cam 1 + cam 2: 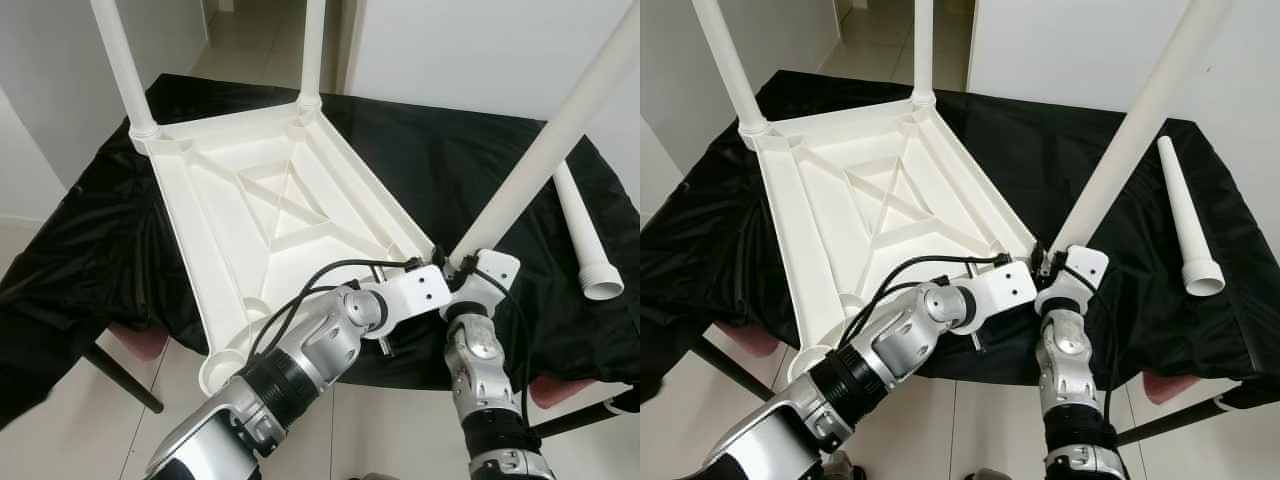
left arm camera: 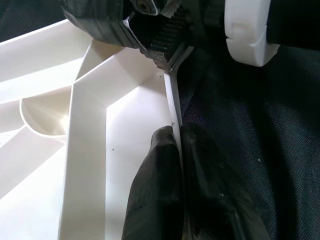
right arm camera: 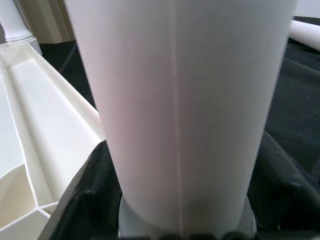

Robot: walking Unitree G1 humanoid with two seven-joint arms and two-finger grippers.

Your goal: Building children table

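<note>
**Inspector:** Currently the right gripper [image 1: 462,268] is clamped around the lower end of a white leg [image 1: 545,150]; the right wrist view shows its black fingers [image 3: 85,200] hugging the tube on both sides. The left gripper [image 2: 175,150] is pinched on the thin side wall of the upturned tabletop [image 1: 270,200], close to the near right corner.

**Assistant:** What does the step call for?

**Inspector:** In my judgement, seating that leg in the corner socket. The leg stands about upright, so it should be kept square to the socket when pressing down, while the left gripper steadies the rim.

**Assistant:** And the remaining parts?

**Inspector:** Two legs stand fitted at the far corners. A loose leg [image 1: 585,240] lies on the black cloth [image 1: 470,160], to the right, well apart from both grippers.
</note>
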